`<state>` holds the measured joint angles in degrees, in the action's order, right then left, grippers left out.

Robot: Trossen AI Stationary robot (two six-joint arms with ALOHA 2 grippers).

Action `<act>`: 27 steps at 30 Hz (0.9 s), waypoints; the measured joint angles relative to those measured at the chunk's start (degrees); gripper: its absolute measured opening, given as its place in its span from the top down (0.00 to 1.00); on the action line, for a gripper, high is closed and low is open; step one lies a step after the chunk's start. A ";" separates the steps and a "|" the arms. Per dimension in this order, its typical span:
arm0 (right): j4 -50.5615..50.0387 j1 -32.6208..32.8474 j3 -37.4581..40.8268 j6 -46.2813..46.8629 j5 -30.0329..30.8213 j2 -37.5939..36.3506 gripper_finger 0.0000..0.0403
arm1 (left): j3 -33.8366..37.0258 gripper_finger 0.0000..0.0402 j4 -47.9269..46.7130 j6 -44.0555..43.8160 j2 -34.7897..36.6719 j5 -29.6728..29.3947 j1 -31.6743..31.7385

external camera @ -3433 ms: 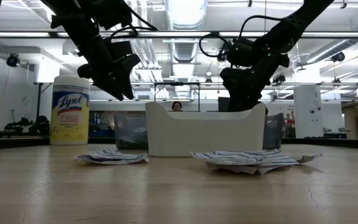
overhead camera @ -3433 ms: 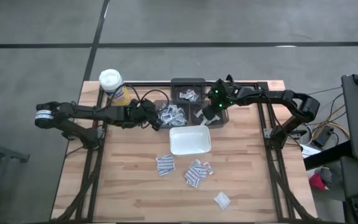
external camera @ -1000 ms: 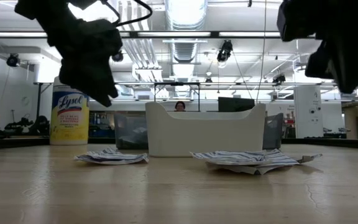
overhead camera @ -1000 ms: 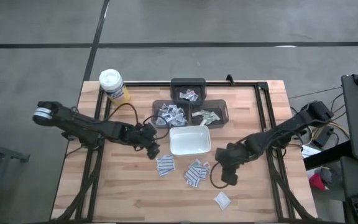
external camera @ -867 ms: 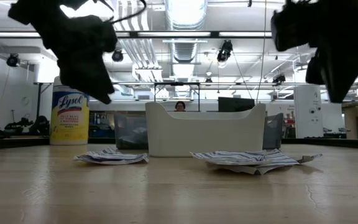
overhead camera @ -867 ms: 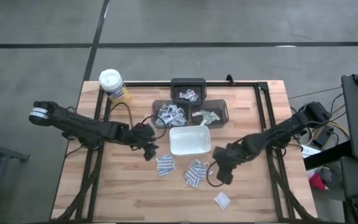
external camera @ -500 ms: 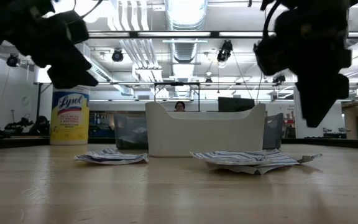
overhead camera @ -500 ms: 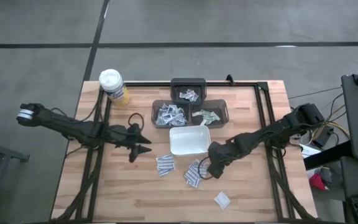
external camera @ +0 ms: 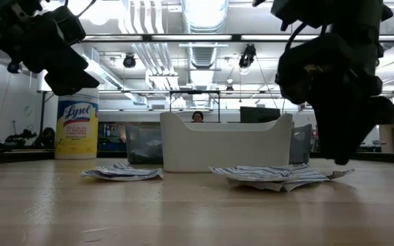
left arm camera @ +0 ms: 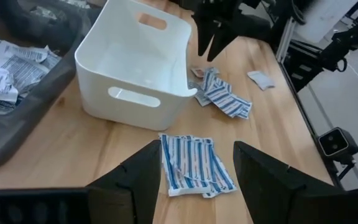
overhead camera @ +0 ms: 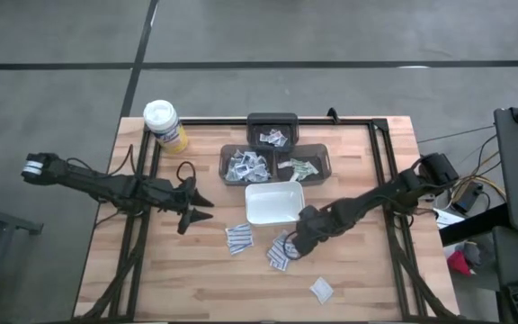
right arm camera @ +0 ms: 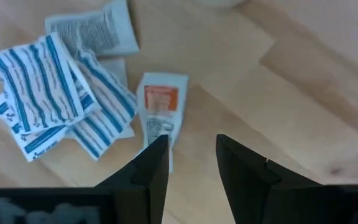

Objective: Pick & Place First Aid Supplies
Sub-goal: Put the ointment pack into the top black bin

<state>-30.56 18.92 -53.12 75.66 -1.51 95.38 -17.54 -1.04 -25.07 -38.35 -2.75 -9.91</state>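
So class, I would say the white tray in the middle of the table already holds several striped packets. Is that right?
Not quite. The white tray in the middle of the table is empty, as the left wrist view shows. The striped packets lie on the table beside it.

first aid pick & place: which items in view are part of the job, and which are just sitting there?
Job:
- striped packets loose on the table
- packet pile under the open right gripper
- lone packet near the front edge
- packets in the dark bins
- white tray, empty
- left gripper, open, holding nothing

Lying about:
- yellow wipes canister at the back left corner
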 joint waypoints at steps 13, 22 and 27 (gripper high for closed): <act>2.98 3.34 -0.02 5.74 -0.59 1.48 0.66 | 0.00 0.51 -1.44 1.72 -0.39 0.46 0.04; 3.49 3.48 -0.24 6.49 0.26 4.75 0.69 | 0.01 0.51 -1.54 2.24 -0.48 0.44 0.07; 3.28 3.48 -0.22 6.51 0.57 4.79 0.71 | 0.00 0.51 -1.59 2.21 -0.46 0.42 0.07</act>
<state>-27.28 22.39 -53.34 82.17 -0.93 100.17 -17.54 -2.63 -22.85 -38.81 -2.33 -9.85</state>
